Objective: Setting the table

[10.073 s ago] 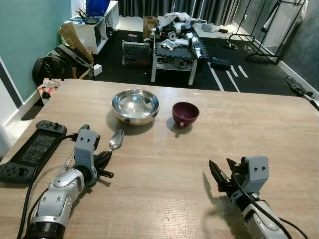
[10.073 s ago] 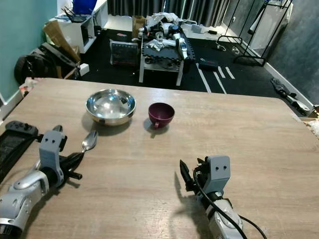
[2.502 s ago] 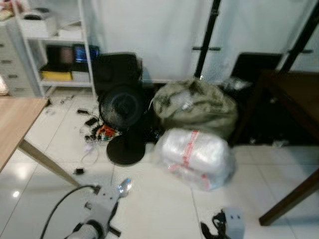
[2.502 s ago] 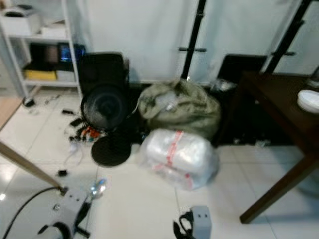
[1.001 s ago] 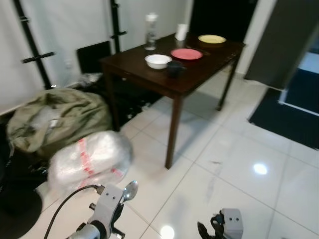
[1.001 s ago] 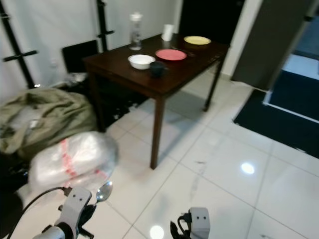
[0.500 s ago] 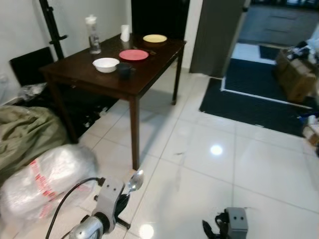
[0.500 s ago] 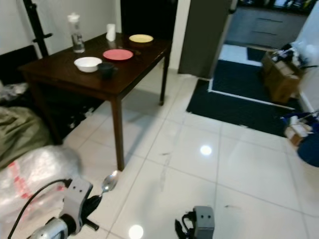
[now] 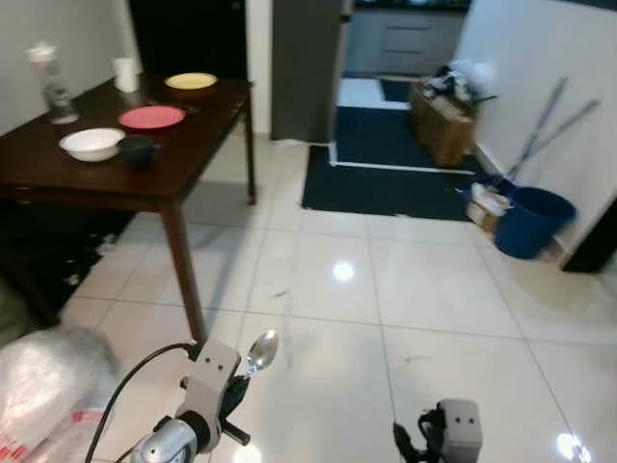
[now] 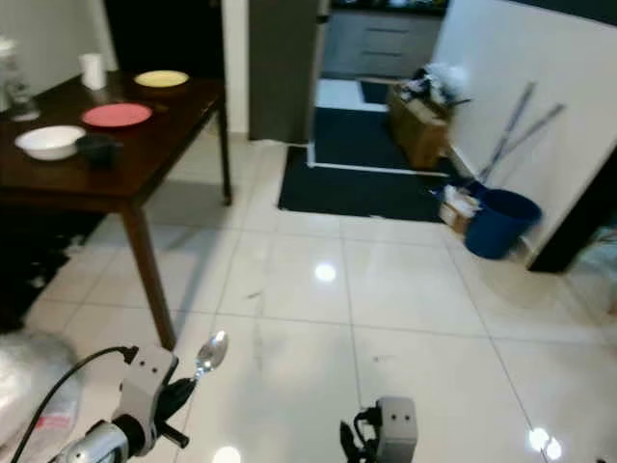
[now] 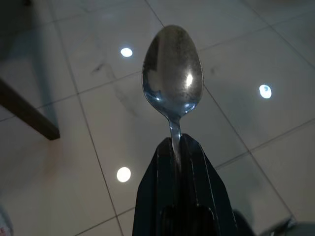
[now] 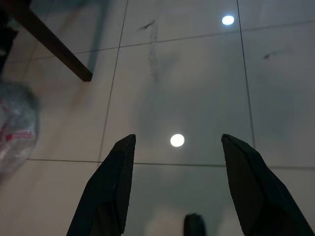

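Left gripper, lower left of frame: jaws clenched on the handle of a shiny metal spoon, bowl pointing up over the glossy white tiled floor. Right gripper, bottom centre: jaws released, holding nothing. Dark wooden table, upper left: white bowl, small dark cup, red plate, yellow plate, what looks like a clear bottle. Blue bucket, right edge.

A home's dining area: a dark wooden table on the far left carries a white bowl, red plate and yellow plate over glossy white floor tiles; a blue bucket stands at the right wall.
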Robot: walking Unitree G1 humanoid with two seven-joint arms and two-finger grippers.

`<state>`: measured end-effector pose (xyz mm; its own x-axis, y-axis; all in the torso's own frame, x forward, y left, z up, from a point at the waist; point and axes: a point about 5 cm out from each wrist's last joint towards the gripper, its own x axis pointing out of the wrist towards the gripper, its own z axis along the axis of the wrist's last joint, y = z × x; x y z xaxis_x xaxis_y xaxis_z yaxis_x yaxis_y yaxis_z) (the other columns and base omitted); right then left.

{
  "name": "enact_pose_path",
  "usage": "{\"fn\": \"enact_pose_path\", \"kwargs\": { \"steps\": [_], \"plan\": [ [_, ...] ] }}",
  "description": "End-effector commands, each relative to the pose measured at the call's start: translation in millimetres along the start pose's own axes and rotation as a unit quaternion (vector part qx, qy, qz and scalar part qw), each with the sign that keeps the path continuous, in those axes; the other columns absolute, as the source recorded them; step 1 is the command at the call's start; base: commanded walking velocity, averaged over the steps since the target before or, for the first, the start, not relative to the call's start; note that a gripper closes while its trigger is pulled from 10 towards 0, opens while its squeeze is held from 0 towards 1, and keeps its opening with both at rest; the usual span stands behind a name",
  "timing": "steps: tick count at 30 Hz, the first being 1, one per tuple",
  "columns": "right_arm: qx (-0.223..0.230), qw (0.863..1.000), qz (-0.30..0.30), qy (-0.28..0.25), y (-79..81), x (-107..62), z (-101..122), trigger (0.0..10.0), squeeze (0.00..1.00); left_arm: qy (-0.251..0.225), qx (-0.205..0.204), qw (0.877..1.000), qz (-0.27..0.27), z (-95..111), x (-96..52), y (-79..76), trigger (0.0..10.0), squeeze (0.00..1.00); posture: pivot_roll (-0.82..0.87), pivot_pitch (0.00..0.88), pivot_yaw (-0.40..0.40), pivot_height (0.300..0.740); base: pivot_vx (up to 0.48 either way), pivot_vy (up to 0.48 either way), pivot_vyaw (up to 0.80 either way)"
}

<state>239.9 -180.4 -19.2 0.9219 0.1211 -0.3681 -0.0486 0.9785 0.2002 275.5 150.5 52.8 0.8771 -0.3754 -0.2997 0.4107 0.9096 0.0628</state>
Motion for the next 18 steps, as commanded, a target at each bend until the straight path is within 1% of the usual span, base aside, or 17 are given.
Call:
{"fn": "enact_pose_path", "kwargs": {
  "steps": [1, 4, 8, 11, 14, 15, 17, 18],
  "plan": [
    [-0.003, 1.0, -0.009, 0.005, -6.8, -2.3, -1, 10.0, 0.0, 0.004, 0.002, 1.0, 0.0, -2, 0.2, -1.7, 10.0, 0.0, 0.02, 0.041, 0.08, 0.74, 0.0, 0.0, -0.78],
    [-0.003, 1.0, -0.009, 0.004, -6.7, -1.9, 0, 10.0, 0.0, 0.004, 0.002, 1.0, 0.002, -2, 0.4, -1.0, 10.0, 0.0, 0.02, 0.04, 0.08, 0.74, 0.0, 0.0, -0.78],
    [-0.007, 1.0, -0.003, -0.005, -4.8, 2.0, 6, 10.0, 0.0, 0.01, 0.003, 1.0, 0.029, -5, -0.3, 7.5, 10.0, 0.0, 0.03, 0.036, 0.08, 0.74, 0.0, 0.0, -0.78],
    [-0.008, 1.0, -0.002, -0.006, -4.2, 2.7, 7, 10.0, 0.0, 0.012, 0.004, 0.999, 0.036, -6, -0.6, 9.3, 10.0, 0.0, 0.03, 0.036, 0.08, 0.74, 0.0, 0.0, -0.78],
    [-0.018, 0.999, 0.019, -0.02, 4.2, 8.5, 16, 10.0, 0.0, 0.018, 0.011, 0.997, 0.077, -10, -4.2, 20.3, 10.0, 0.0, 0.04, 0.033, 0.062, 0.74, 0.0, 0.0, -0.78],
    [-0.018, 0.999, 0.019, -0.02, 4.2, 8.5, 16, 10.0, 0.0, 0.018, 0.011, 0.997, 0.077, -10, -4.2, 20.3, 10.0, 0.0, 0.04, 0.033, 0.062, 0.74, 0.0, 0.0, -0.78],
    [-0.026, 0.999, 0.035, -0.023, 10.4, 13.2, 21, 10.0, 0.0, 0.028, 0.014, 0.992, 0.123, -17, -10.1, 31.2, 10.0, 0.0, 0.06, 0.033, 0.048, 0.74, 0.0, 0.0, -0.78],
    [-0.026, 0.999, 0.035, -0.023, 10.4, 13.2, 21, 10.0, 0.0, 0.028, 0.014, 0.992, 0.123, -17, -10.1, 31.2, 10.0, 0.0, 0.06, 0.033, 0.048, 0.74, 0.0, 0.0, -0.78]
  ]
}}
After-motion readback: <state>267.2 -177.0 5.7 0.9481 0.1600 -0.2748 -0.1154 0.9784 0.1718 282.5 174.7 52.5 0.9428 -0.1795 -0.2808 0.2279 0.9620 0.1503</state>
